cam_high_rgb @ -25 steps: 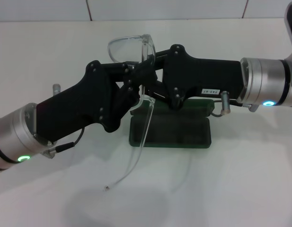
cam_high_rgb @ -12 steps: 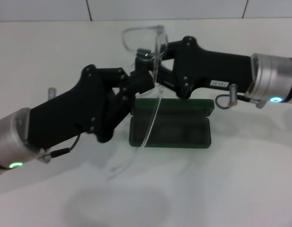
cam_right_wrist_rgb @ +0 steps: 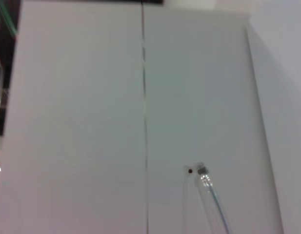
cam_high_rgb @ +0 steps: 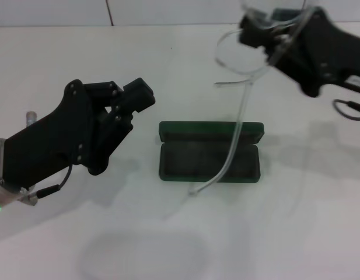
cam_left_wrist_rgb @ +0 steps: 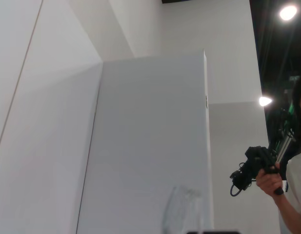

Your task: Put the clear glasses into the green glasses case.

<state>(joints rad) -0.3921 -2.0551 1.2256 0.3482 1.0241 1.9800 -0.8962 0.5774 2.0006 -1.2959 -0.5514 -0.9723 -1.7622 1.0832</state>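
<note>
Right end effector [cam_high_rgb: 267, 38] lifts clear glasses [cam_high_rgb: 238, 125] (arm dangling) over open green glasses case [cam_high_rgb: 210, 153].

Studio-like lab, white partition panels [cam_left_wrist_rgb: 150, 146], spotlights [cam_left_wrist_rgb: 288, 12], camera operator [cam_left_wrist_rgb: 287, 180]

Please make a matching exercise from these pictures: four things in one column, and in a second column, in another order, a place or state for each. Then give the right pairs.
Things:
1. clear glasses
2. green glasses case
3. left gripper
4. right gripper

States:
A. lies open on the table
B. holds nothing, beside the case
C. raised behind the case, gripping something
D. held in the air, one arm hanging down

Pairs: 1-D, 2-A, 3-B, 4-C
</note>
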